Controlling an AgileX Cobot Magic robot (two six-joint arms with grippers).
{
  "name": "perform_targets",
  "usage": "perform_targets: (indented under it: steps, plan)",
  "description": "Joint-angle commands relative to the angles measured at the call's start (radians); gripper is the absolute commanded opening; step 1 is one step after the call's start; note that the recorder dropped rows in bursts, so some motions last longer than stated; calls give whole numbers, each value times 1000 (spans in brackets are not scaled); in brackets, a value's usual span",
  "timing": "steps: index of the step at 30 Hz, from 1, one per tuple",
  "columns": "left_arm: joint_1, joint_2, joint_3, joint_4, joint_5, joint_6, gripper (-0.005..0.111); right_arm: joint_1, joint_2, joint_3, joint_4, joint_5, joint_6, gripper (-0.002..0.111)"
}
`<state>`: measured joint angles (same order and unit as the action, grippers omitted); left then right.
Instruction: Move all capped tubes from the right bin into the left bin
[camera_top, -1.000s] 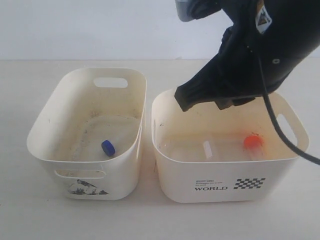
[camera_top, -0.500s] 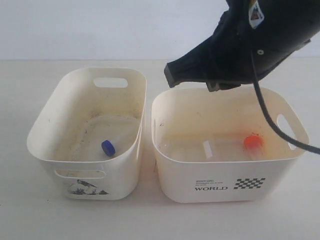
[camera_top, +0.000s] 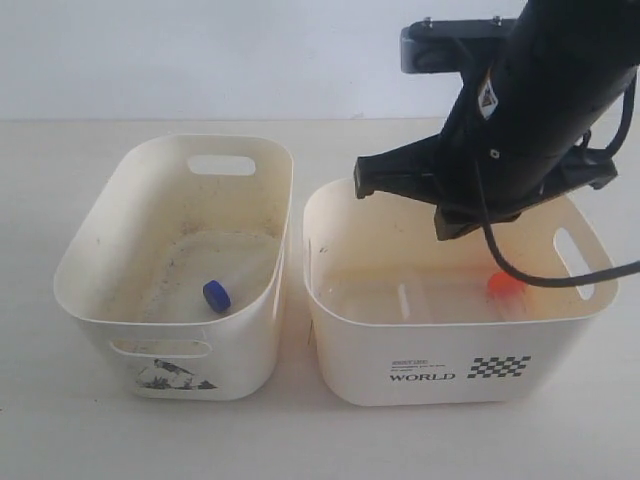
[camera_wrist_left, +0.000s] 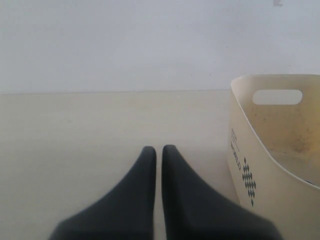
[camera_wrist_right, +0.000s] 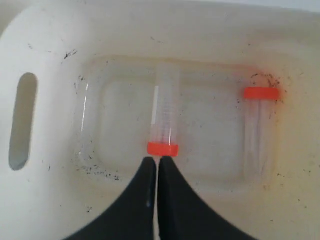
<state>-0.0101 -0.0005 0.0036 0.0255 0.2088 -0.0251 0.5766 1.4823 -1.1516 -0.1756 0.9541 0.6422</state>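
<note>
Right gripper (camera_wrist_right: 157, 161) hangs over the right bin (camera_top: 350, 360), jaws shut on nothing. One orange-capped tube (camera_wrist_right: 165, 110) lies on the bin floor, cap end directly ahead of the fingertips. Second orange-capped tube (camera_wrist_right: 259, 131) lies parallel, well to one side. Blue-capped tube (camera_top: 216, 294) lies in the left bin (camera_top: 100, 250). Left gripper (camera_wrist_left: 156, 150) is closed and empty, over the table (camera_wrist_left: 75, 130).

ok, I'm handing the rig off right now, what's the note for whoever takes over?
Left claw: shut, empty, outside the bins.
Right claw: shut, empty, hovering over the right bin.
Done: blue-capped tube lies in the left bin.
Left: orange-capped tube at the right claw's tips and second orange-capped tube, both lying in the right bin; neither is gripped.
</note>
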Motion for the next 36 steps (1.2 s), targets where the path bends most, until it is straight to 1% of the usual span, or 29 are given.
perform_targets:
  steps: [1,10,16,25,30,36]
  plan:
    - [0,0,-4,-4,-2,-10,4,-38,51,3,93,-19,-71,1]
    - [0,0,-4,-4,-2,-10,4,-38,144,3,95,-111,-71,1]
    - [0,0,-4,-4,-2,-10,4,-38,172,3,133,-107,-73,1]
    - [0,0,-4,-4,0,-10,4,-38,195,3,176,-38,-80,1]
    - [0,0,-4,-4,0,-10,4,-38,230,3,176,-72,-110,1]
    - [0,0,-4,-4,0,-10,4,-38,274,3,189,-70,-113,1]
